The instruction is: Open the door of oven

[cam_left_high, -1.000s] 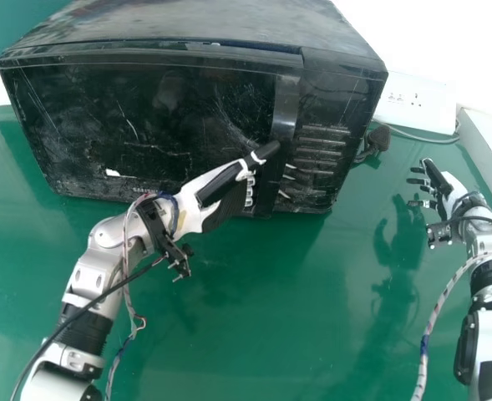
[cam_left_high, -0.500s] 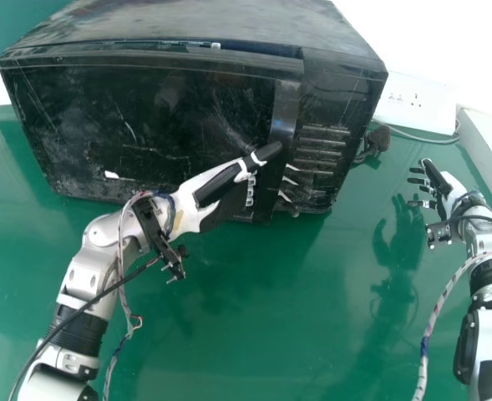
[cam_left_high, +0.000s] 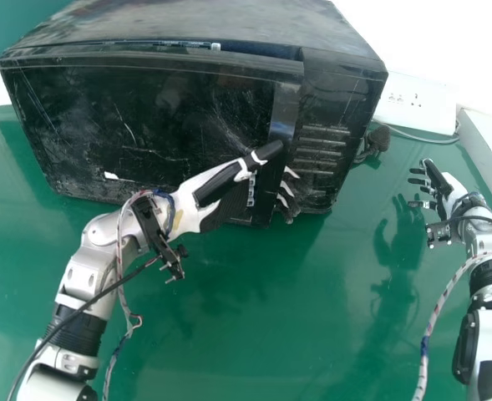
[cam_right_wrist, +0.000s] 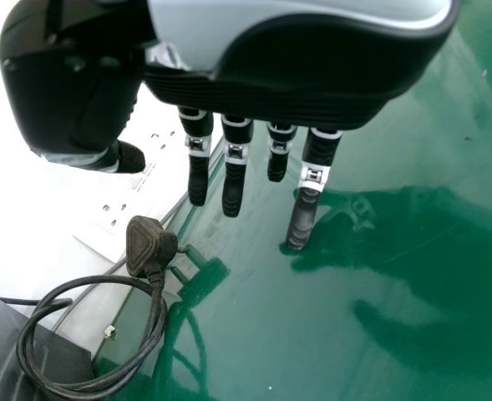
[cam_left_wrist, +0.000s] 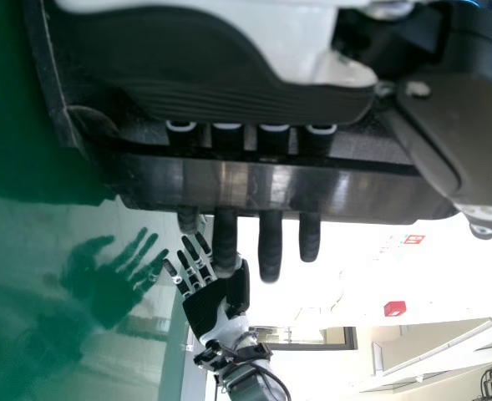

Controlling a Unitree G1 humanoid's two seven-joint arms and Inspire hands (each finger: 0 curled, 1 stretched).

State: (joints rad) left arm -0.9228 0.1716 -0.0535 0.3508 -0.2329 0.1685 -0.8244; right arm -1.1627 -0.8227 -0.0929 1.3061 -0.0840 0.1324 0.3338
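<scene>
Your left hand (cam_left_high: pixel 220 185) is at the oven (cam_left_high: pixel 187 23) handle (cam_left_high: pixel 285 119), straight fingers behind it, tips past. Your right hand (cam_left_high: pixel 451 189), loosely open, is over the table (cam_left_high: pixel 254 334).

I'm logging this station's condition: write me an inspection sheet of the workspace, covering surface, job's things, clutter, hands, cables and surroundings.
Surface: glossy green tabletop, reflecting the right arm.
Job's things: scuffed, boxy black oven; its dark, flat door looks slightly ajar.
Clutter: black plug with bare metal pins, out of any socket.
Hands: black-and-white left hand has straight fingers behind the glossy black handle strip; matching right hand open over the tabletop.
Cables: looped black cord at the plug; wiring along both arms.
Surroundings: white socket panel beside the oven.
</scene>
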